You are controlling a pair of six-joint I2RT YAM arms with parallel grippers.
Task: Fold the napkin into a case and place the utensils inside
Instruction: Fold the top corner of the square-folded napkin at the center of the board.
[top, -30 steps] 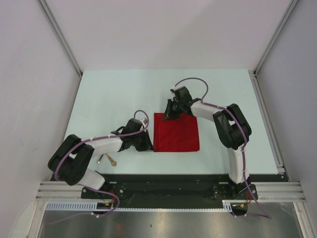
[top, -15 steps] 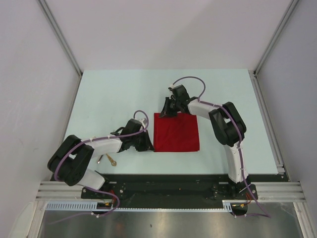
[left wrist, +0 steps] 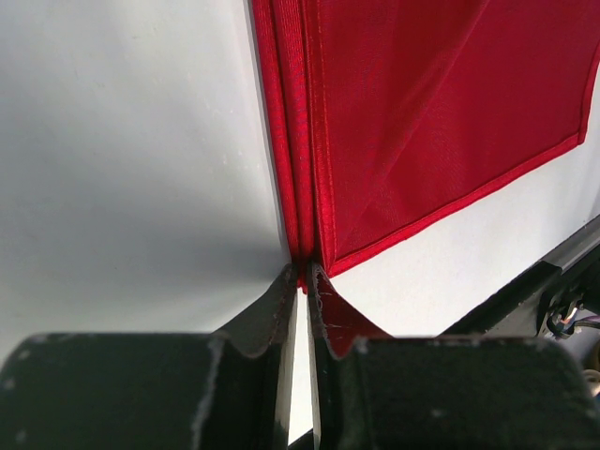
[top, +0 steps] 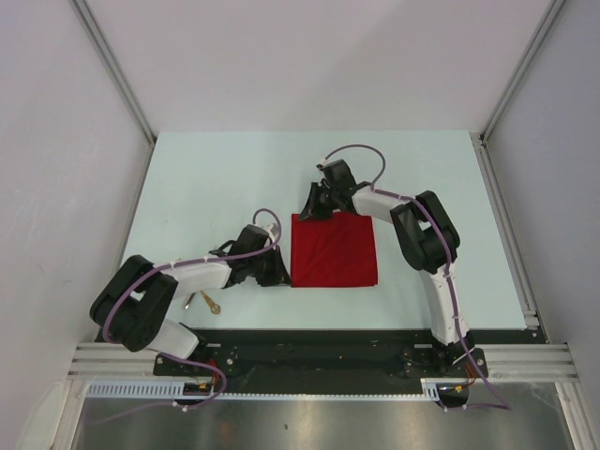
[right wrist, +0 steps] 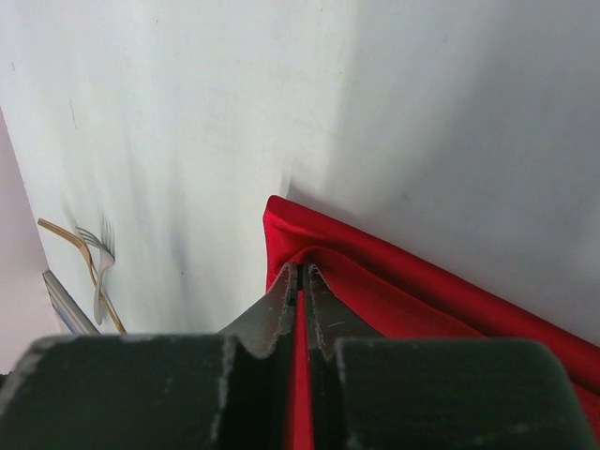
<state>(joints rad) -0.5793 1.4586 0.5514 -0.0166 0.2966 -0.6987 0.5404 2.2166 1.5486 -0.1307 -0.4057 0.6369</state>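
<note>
The red napkin (top: pixel 335 251) lies folded into a rectangle on the pale table, between the two arms. My left gripper (top: pixel 282 277) is at its near left corner and is shut on the layered edge there (left wrist: pixel 305 270). At the far left corner my right gripper (top: pixel 313 213) is shut on a raised fold of the red cloth (right wrist: pixel 301 270). The gold utensils (top: pixel 208 301) lie near the table's front edge, partly hidden under the left arm. In the right wrist view a fork (right wrist: pixel 101 251) shows among them, to the left of the napkin (right wrist: pixel 394 281).
The pale table (top: pixel 206 178) is walled by white panels at the back and both sides. A black rail (top: pixel 319 352) with the arm bases runs along the near edge. The left arm's elbow (top: pixel 141 300) lies low beside the utensils.
My right gripper has shifted slightly up and to the left at the napkin's far left corner. The left arm and the napkin have barely moved.
</note>
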